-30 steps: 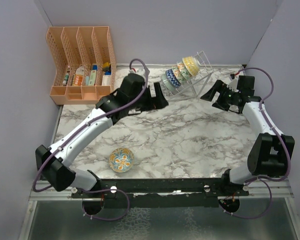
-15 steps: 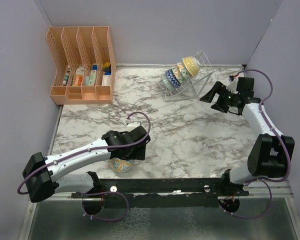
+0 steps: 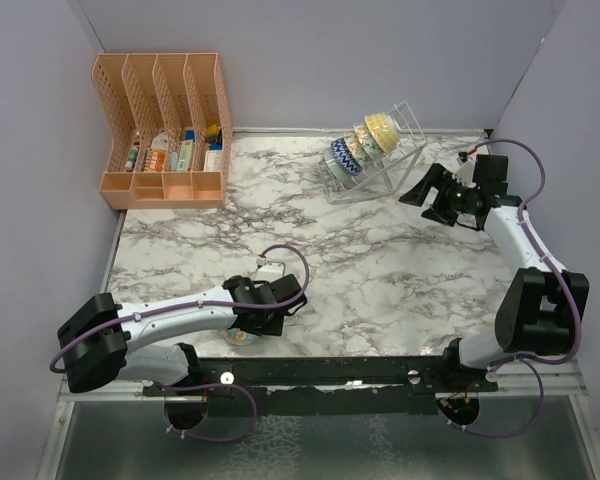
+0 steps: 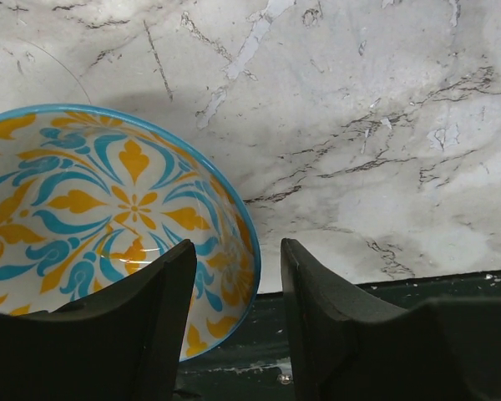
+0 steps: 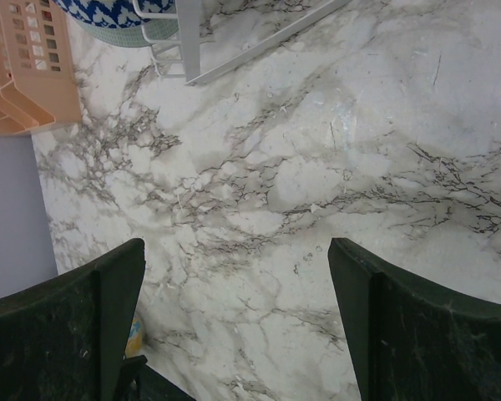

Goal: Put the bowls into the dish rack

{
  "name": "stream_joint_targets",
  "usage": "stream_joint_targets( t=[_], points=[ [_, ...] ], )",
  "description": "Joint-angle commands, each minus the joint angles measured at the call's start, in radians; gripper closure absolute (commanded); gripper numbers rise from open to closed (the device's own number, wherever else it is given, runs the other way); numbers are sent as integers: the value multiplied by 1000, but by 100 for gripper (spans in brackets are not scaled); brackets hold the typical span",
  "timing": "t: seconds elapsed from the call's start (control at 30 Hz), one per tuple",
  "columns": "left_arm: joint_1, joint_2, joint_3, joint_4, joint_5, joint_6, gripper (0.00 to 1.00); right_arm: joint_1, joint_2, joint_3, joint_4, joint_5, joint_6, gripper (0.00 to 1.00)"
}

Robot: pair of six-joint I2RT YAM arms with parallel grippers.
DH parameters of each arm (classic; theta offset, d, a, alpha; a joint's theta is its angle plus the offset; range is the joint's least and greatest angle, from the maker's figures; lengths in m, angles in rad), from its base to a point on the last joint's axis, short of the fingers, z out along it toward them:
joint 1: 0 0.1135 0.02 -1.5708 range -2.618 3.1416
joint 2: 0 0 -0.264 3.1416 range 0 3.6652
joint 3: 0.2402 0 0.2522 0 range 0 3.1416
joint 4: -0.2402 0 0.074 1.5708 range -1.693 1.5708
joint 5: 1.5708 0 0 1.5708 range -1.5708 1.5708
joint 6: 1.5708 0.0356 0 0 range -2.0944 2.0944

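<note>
Straddling the rim of the blue-orange bowl (image 4: 92, 209), the left jaws stand apart (one finger inside, one outside, unclenched). That bowl sits on the desk (image 3: 380, 270) near its front edge. Beside the dish rack (image 3: 375, 172), which holds several bowls (image 3: 358, 148), the right jaws hang spread wide.

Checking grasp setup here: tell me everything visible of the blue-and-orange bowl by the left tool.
The bowl looks glazed ceramic: cream inside with orange and teal floral scrolls, teal rim. It sits upright on the marble table near its front edge. The open left tool straddles its rim, one finger over the inside, one outside; contact cannot be told.
</note>
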Motion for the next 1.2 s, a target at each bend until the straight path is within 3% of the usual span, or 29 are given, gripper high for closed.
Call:
stream_joint_targets(
  t=[0.0,0.17,0.33,0.47,0.5,0.77,0.87,1.03,1.17],
  points=[
    [-9,14,-31,39,-7,-14,53,-8,-13,1,13,-24,-4,10],
    [-12,21,-63,52,-4,-13,59,-8,-3,0,18,-23,-4,10],
    [-12,37,-82,70,0,-2,76,-8,-4,0,20,-16,1,10],
    [-12,58,-31,62,-16,42,100,-8,-9,7,13,0,-1,10],
    [-13,60,0,57,-24,60,100,-8,-11,10,10,4,-5,10],
    [10,182,475,18,-93,272,100,-8,-33,5,12,21,0,10],
    [94,243,686,60,-68,358,100,-8,-42,6,11,23,2,10],
    [332,323,908,276,211,361,100,-8,-52,3,9,29,7,9],
    [442,444,1129,417,400,266,100,-8,-60,-24,13,19,17,9]
  ],
)
